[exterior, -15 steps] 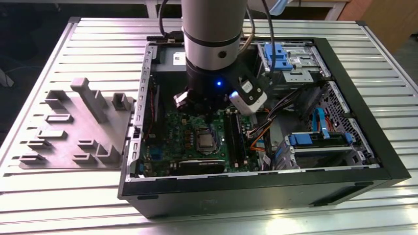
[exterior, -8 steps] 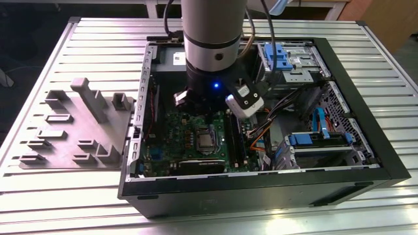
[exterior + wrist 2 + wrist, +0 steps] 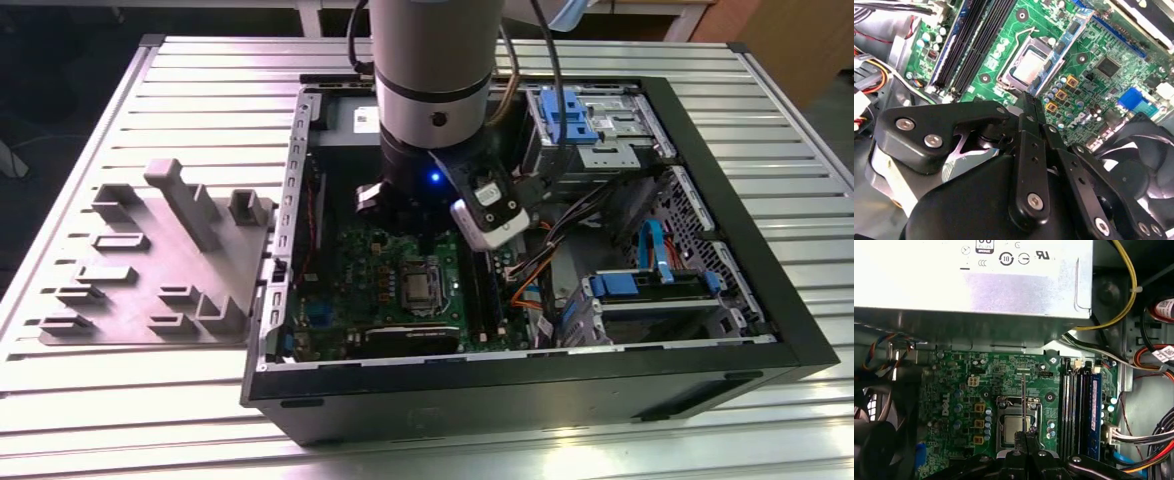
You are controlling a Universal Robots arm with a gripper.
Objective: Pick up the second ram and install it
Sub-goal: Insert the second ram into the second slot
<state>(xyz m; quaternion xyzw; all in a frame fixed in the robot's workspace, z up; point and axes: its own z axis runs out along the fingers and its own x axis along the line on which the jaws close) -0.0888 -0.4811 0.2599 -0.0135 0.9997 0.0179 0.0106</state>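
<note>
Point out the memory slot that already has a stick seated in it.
The slot with the blue stick, the one farthest from the CPU socket; the black slots between them look empty.

A ribbed metal table (image 3: 200, 70) carries 2 things: a grey holder tray (image 3: 140, 270) beside an open black computer case (image 3: 534, 395).

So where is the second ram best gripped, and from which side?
By its upper long edge, from above, as the pincer holds it now, pinching both flat faces. The second ram is thin and flat, so its contact edge is free, parallel to the empty slots.
</note>
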